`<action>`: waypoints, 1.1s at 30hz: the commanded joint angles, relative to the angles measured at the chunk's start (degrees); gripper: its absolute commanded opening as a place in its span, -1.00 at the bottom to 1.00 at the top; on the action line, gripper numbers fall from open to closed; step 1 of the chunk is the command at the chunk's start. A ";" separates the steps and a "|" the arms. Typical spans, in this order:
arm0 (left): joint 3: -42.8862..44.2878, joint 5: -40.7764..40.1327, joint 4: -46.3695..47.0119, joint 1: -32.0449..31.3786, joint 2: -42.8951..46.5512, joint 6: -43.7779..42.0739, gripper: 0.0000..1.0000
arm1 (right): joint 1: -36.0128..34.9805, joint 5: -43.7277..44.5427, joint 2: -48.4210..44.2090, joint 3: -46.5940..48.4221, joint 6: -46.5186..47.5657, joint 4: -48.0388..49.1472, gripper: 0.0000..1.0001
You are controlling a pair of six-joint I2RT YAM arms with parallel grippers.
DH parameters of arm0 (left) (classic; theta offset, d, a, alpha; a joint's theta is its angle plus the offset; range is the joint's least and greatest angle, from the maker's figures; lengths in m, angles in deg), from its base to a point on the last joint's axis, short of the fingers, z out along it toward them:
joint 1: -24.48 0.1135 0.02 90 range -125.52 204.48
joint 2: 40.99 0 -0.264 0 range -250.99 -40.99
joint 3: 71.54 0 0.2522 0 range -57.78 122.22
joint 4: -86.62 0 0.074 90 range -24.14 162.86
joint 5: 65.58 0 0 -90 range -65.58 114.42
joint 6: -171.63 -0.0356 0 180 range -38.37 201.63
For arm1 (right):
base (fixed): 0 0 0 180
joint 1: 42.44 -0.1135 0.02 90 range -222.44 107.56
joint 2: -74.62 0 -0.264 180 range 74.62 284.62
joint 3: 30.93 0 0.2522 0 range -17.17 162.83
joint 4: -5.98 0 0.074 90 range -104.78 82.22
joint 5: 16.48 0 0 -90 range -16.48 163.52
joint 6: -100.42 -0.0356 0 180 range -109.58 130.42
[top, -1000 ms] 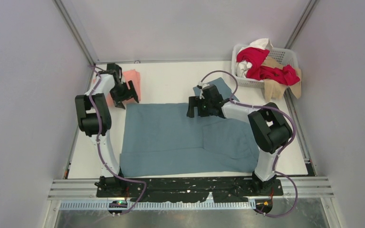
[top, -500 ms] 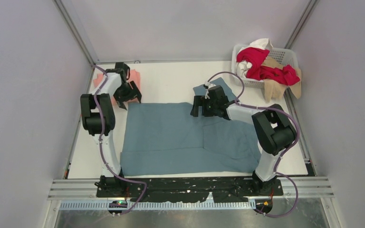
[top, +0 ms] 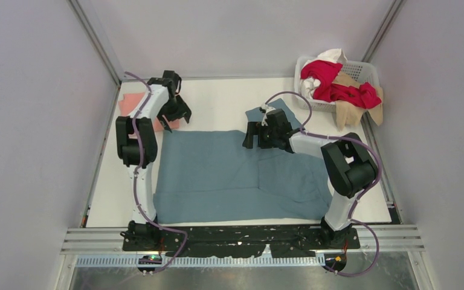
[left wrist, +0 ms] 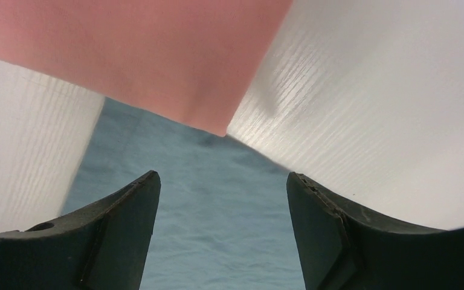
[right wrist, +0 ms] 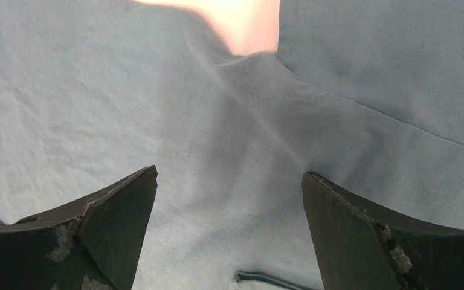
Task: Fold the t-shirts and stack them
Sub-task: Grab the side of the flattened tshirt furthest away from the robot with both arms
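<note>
A large blue-grey t-shirt (top: pixel 229 175) lies spread flat across the middle of the table, one sleeve (top: pixel 278 110) sticking out at its far edge. A folded salmon-pink t-shirt (top: pixel 134 103) lies at the far left, partly hidden by my left arm. My left gripper (top: pixel 177 121) is open and empty just above the blue shirt's far left corner. Its wrist view shows the pink shirt's corner (left wrist: pixel 127 54) and blue cloth (left wrist: pixel 217 229) between the fingers of the gripper (left wrist: pixel 223 181). My right gripper (top: pixel 255 142) is open and empty over the blue shirt's far edge; its wrist view (right wrist: pixel 229 175) shows blue cloth (right wrist: pixel 217 121).
A white lattice basket (top: pixel 362 69) at the back right corner holds a red shirt (top: pixel 338 90), a white one (top: pixel 332 55) and a tan one (top: pixel 350 112) hanging over its side. Bare white table (top: pixel 217 103) shows at the back. Grey walls close in the sides.
My left gripper has swung right and farther back, off the pink shirt to the blue shirt's far left corner. My right gripper has shifted slightly right.
</note>
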 commanded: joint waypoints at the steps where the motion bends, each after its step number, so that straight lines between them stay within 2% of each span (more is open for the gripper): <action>1: 4.82 -1.59 -2.37 -1.14 -1.81 3.29 0.58 | 0.36 -0.48 -1.49 -0.93 0.40 -2.70 0.90; 7: 10.67 1.65 -4.06 -1.28 -8.06 -0.49 0.57 | 0.46 1.26 -6.02 -1.44 1.19 -1.37 0.90; 11: 16.33 3.18 -9.23 -1.61 -12.30 -1.68 0.51 | 0.45 3.17 -11.69 -1.96 1.34 -0.29 0.90; 21: 12.92 5.20 -10.50 -2.57 -10.67 -0.05 0.43 | 0.44 8.41 -20.29 -4.91 1.99 -0.54 0.90; 24: 12.87 5.21 -11.20 -2.66 -10.55 0.12 0.27 | 0.40 8.62 -20.52 -5.06 2.01 -0.63 0.90; 33: 12.51 3.28 -12.02 -3.36 -10.34 1.02 -0.58 | 0.56 9.17 -20.09 -5.63 1.80 -0.42 0.90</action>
